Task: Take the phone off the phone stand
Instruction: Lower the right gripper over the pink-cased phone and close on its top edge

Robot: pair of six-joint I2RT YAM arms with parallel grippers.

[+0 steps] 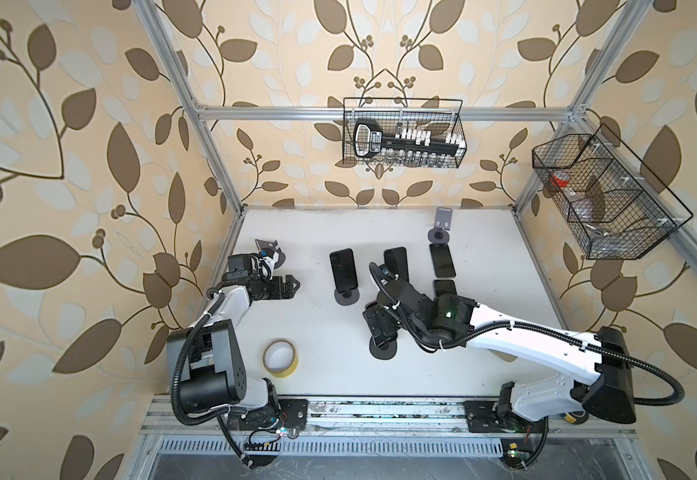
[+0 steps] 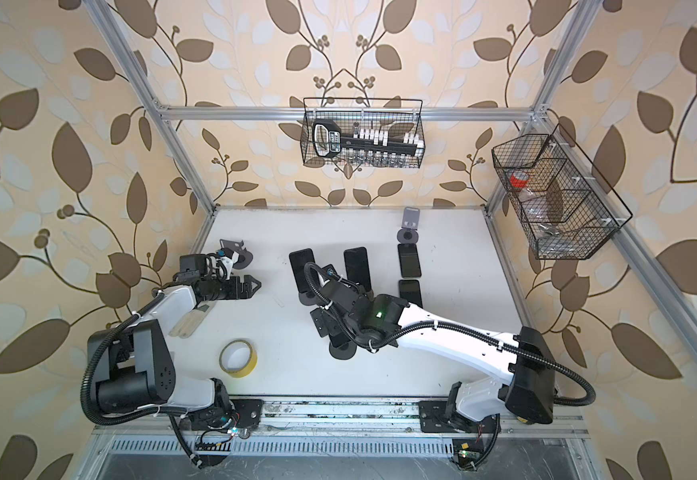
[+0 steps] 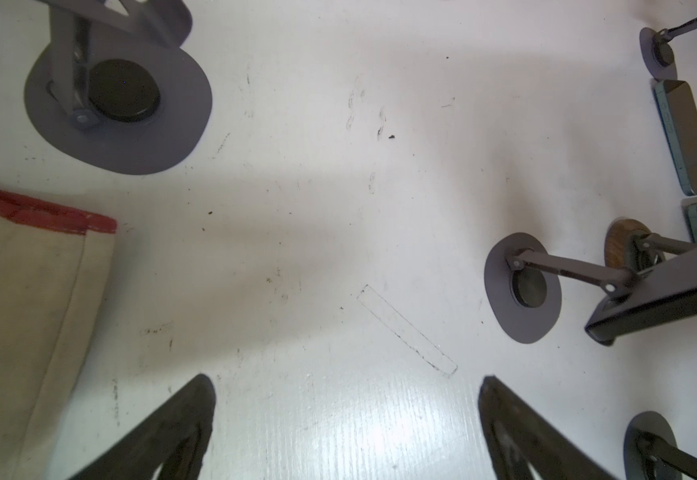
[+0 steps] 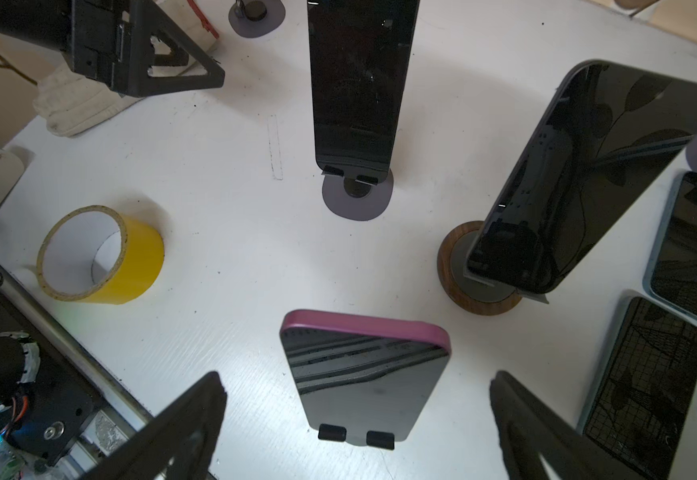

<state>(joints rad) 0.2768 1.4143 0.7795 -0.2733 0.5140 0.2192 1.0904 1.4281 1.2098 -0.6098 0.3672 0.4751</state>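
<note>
White desk [image 1: 317,332]: the pink-cased phone [image 4: 363,365] leans on its phone stand [image 1: 382,351] near six o'clock, propped by two front lips. Over it the right pincer [image 4: 357,386] hangs spread, seemingly placed to clamp its edges; the left pincer [image 3: 346,382], spread too, hovers clear at nine o'clock

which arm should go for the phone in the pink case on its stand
Right. The right end effector, open, hangs just above the pink-cased phone, which shows between the jaws in the right wrist view. The left end effector, also open, is over bare table toward the left edge, farther away.
</note>
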